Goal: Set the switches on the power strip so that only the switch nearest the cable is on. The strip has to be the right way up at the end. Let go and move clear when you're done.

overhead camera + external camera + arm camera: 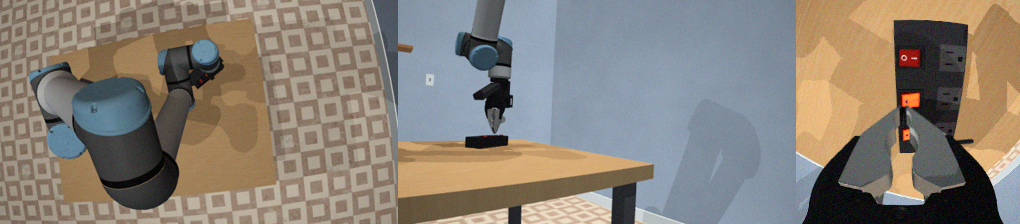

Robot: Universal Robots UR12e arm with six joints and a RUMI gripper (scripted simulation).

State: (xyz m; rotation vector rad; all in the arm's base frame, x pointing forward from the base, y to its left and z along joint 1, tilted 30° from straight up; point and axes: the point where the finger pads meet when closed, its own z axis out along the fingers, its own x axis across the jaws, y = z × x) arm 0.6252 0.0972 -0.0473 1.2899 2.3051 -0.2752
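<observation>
You've got the strip (486, 141) lying face up on the bench (528, 168), toward its far edge. Your gripper (494, 130) hangs right above it, jaws together and pointing down, just over the switches. From the wrist, the switches run down the strip's left side, the sockets its right.
</observation>
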